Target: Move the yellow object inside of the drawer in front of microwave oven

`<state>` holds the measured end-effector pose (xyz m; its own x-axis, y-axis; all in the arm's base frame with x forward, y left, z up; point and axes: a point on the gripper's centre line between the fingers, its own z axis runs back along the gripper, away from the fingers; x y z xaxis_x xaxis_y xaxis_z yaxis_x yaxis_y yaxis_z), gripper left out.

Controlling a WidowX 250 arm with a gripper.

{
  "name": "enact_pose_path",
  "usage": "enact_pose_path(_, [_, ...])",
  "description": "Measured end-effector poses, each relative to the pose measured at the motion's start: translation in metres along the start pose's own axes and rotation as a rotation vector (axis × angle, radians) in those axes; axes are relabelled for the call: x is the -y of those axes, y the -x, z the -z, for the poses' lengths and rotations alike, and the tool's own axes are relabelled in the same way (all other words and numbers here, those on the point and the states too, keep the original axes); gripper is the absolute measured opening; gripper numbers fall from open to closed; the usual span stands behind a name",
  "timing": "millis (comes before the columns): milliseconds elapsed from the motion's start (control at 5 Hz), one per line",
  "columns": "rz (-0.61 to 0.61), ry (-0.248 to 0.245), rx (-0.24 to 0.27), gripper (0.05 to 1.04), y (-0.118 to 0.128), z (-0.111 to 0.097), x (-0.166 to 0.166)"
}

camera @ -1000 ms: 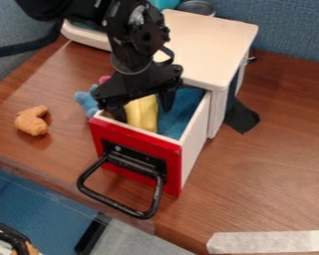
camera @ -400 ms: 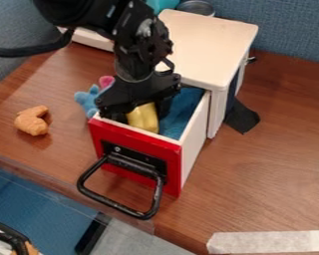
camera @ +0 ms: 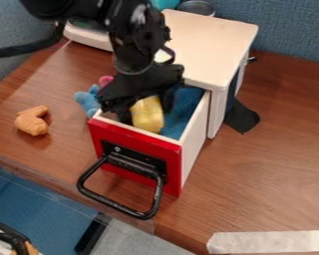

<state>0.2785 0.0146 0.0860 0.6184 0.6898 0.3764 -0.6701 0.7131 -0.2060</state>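
Observation:
The black gripper [camera: 147, 107] hangs down over the open drawer, its lower part at the drawer's left and back portion. Directly beneath it lies the yellow object [camera: 147, 116], inside the drawer [camera: 137, 133] and partly covered by the gripper's body. Whether the object is held or resting loose cannot be told. The drawer has a red front, white sides and a blue inside, and sticks out from the white-topped microwave oven [camera: 209, 45]. A black handle [camera: 115, 199] juts from the drawer's front.
An orange-brown toy piece [camera: 32, 121] lies on the wooden table [camera: 268, 174] at the left. A blue plush toy [camera: 87, 99] with a pink part sits close to the drawer's left side. White tape [camera: 268, 242] marks the table's lower right.
The gripper dipped and then rose slightly. The yellow object has shifted a little to the right within the drawer and its tilt has changed. The drawer has stayed put.

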Motion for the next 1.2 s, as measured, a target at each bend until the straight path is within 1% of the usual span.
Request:
enact_pose_path(200, [-0.026, 0.027, -0.019, 0.815, -0.002, -0.012, 0.003])
enact_pose_path(400, [-0.054, 0.037, -0.033, 0.815, -0.012, -0.021, 0.005])
enact_pose_path(800, [-0.108, -0.004, -0.063, 0.815, -0.037, -0.040, -0.002])
enact_pose_path(1000, [-0.146, -0.029, -0.060, 0.815, -0.056, -0.054, -0.008])
enact_pose_path(1200, [-0.203, -0.037, -0.019, 0.815, -0.079, -0.066, -0.013])
